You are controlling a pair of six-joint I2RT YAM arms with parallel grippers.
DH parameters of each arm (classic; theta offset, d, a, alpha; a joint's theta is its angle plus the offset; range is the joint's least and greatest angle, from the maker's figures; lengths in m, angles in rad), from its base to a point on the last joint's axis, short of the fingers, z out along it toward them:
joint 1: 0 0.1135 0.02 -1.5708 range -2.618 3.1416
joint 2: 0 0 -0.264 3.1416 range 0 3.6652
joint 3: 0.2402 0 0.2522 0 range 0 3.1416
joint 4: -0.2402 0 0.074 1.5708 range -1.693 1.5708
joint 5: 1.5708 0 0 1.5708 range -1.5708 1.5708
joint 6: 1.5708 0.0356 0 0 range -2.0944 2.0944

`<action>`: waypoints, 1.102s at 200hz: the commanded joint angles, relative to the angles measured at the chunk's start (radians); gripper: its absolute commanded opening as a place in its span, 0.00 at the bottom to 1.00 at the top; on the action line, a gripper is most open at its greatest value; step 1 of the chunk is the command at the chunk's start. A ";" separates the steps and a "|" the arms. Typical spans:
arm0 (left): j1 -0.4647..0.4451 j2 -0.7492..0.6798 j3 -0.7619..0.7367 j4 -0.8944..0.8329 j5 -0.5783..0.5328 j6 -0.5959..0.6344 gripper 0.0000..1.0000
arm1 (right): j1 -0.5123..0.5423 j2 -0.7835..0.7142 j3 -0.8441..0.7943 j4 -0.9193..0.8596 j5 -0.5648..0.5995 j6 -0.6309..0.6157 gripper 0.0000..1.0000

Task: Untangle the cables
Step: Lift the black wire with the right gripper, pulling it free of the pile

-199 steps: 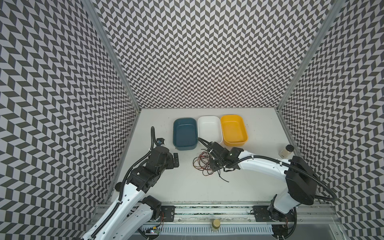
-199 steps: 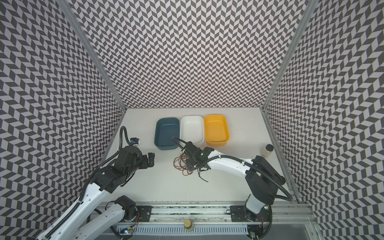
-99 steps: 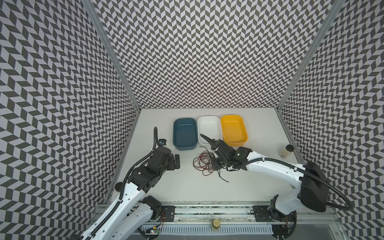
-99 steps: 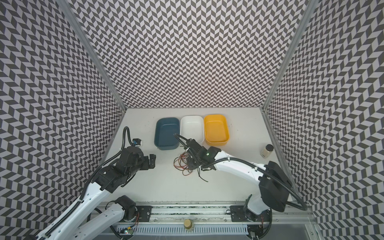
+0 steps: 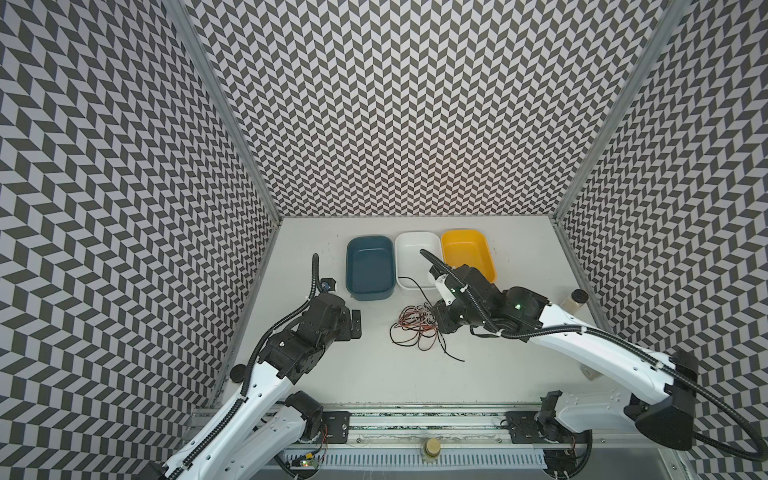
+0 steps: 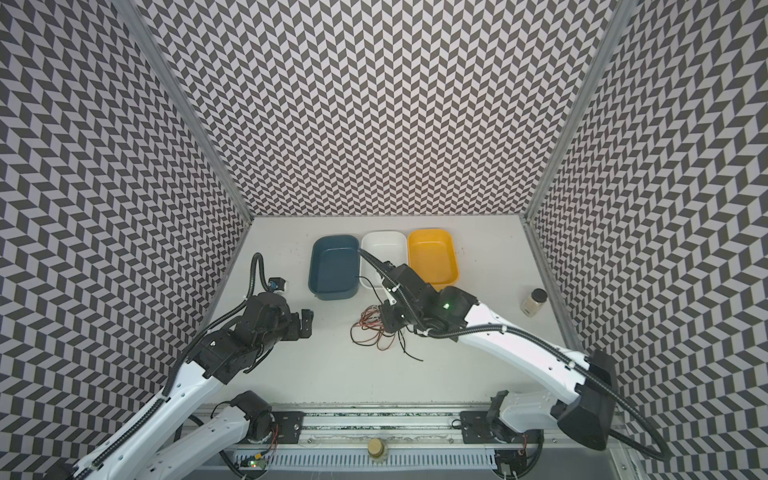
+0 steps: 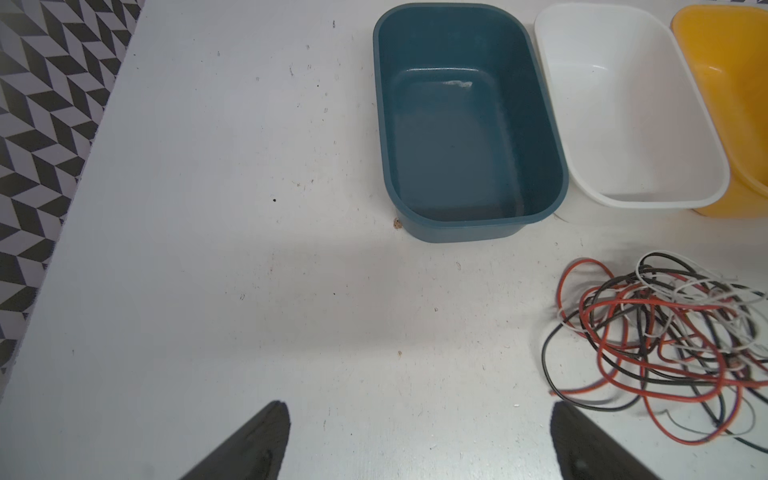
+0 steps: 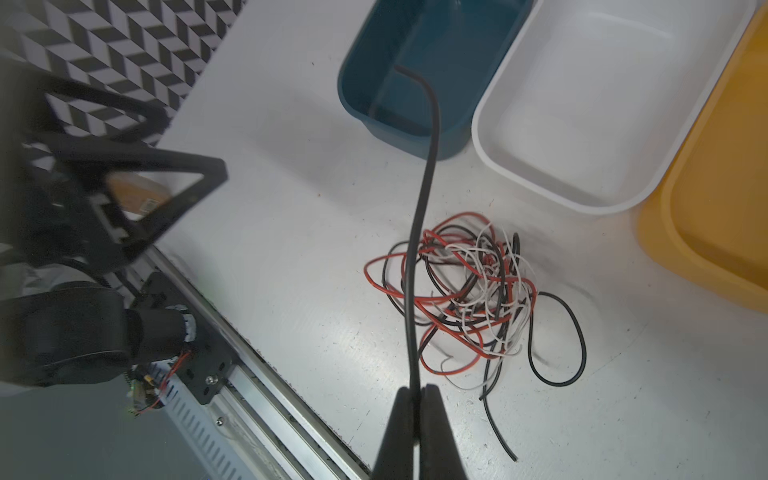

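One thin black strand (image 8: 417, 216) is pinched in the right gripper (image 8: 417, 388), held clear of the cables (image 8: 469, 291) in front of the dark teal rectangular plastic tray (image 7: 457, 230).

The strand's long axis runs straight from the clenched fingertips toward the tray, its free end curling. The other limp, glossy red, black and white wires lie loosely knotted on the matte white tabletop (image 7: 208, 249), just short of the tray's near wall. The left gripper (image 7: 419, 409), spread wide and empty, hangs off the tray's outer corner, probably well placed to pin the knot.
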 commanded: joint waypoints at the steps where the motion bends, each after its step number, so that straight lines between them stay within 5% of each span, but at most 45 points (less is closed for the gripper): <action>1: -0.010 0.002 0.040 -0.031 -0.024 0.001 1.00 | 0.000 -0.043 0.085 -0.077 -0.020 -0.046 0.00; 220: -0.043 0.027 0.048 -0.038 -0.011 0.012 1.00 | 0.003 0.034 0.640 -0.253 0.008 -0.220 0.00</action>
